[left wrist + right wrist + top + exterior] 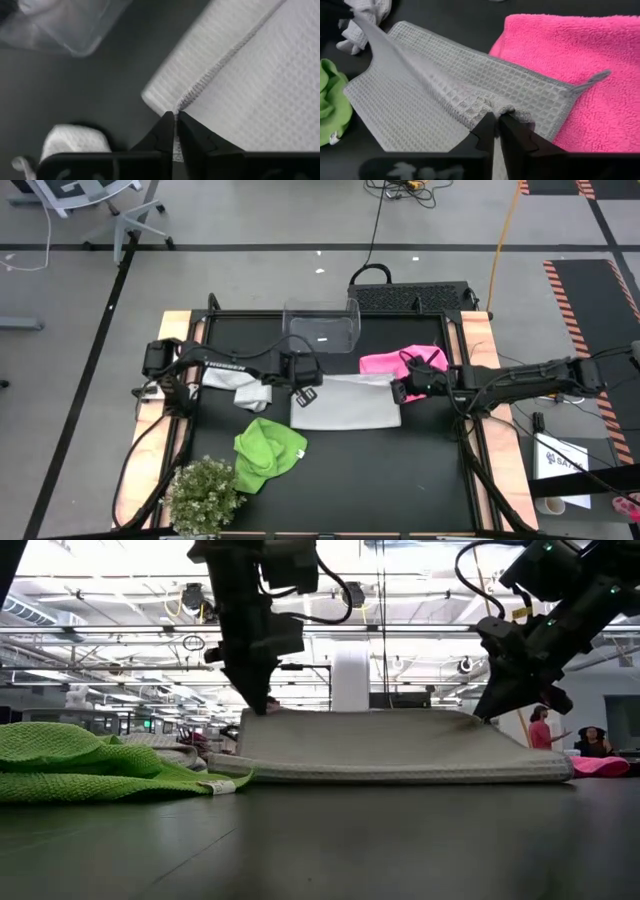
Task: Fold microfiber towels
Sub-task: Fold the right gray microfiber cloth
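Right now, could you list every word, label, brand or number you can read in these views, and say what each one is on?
"TROSSEN": white lettering on the left arm, only just legible in the high view.
"SATA...": partial print on a white sheet beside the table; the rest is too small to read.
Label on the clear bin: too small to read.
Tag on the green towel: too small to read.
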You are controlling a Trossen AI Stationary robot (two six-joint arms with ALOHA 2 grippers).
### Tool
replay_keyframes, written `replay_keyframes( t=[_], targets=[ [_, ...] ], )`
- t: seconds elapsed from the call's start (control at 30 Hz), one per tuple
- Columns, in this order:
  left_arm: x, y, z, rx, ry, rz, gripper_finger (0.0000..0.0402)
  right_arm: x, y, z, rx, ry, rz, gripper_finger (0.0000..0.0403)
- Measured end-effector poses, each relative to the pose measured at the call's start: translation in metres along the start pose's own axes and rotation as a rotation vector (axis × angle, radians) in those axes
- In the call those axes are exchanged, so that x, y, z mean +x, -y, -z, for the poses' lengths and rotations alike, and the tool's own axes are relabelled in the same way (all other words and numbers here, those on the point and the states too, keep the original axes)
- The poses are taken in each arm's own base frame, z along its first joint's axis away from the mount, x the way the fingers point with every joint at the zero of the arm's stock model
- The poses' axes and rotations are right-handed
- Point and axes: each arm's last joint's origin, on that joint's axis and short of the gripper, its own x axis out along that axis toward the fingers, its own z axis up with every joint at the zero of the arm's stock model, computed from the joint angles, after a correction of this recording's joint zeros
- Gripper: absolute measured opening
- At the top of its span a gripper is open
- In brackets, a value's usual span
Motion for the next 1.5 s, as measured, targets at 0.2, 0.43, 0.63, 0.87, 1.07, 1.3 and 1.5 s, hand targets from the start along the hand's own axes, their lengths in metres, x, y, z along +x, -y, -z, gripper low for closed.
replay_keyframes(
  t=[0.2,0.43,0.63,0.87,1.07,1.3,1.5],
  targets=[
    [0.005,-0.010,-0.008,0.005,0.015,-0.006,0.0071,0.001,0.005,-0.006,0.019,0.026,0.031,0.0063],
    [0.006,-0.013,-0.009,0.014,0.010,-0.011,0.0087,0.002,0.007,-0.010,0.028,0.039,0.034,0.0098],
    [0.002,0.000,-0.001,0.037,-0.030,0.083,0.0088,0.001,-0.002,-0.005,0.006,-0.080,-0.120,0.0086],
    [-0.008,0.034,0.025,0.261,-0.015,0.117,0.0088,-0.004,-0.017,0.008,-0.097,-0.175,-0.265,0.0025],
    [-0.026,0.068,0.055,0.645,0.065,0.094,0.0088,-0.010,-0.026,0.022,-0.170,-0.340,-0.405,0.0013],
    [-0.035,0.086,0.067,0.793,0.150,0.101,0.0088,-0.012,-0.028,0.028,-0.187,-0.392,-0.423,0.0064],
    [-0.036,0.095,0.075,0.828,0.149,0.134,0.0088,-0.011,-0.028,0.031,-0.251,-0.434,-0.450,0.0105]
  ],
)
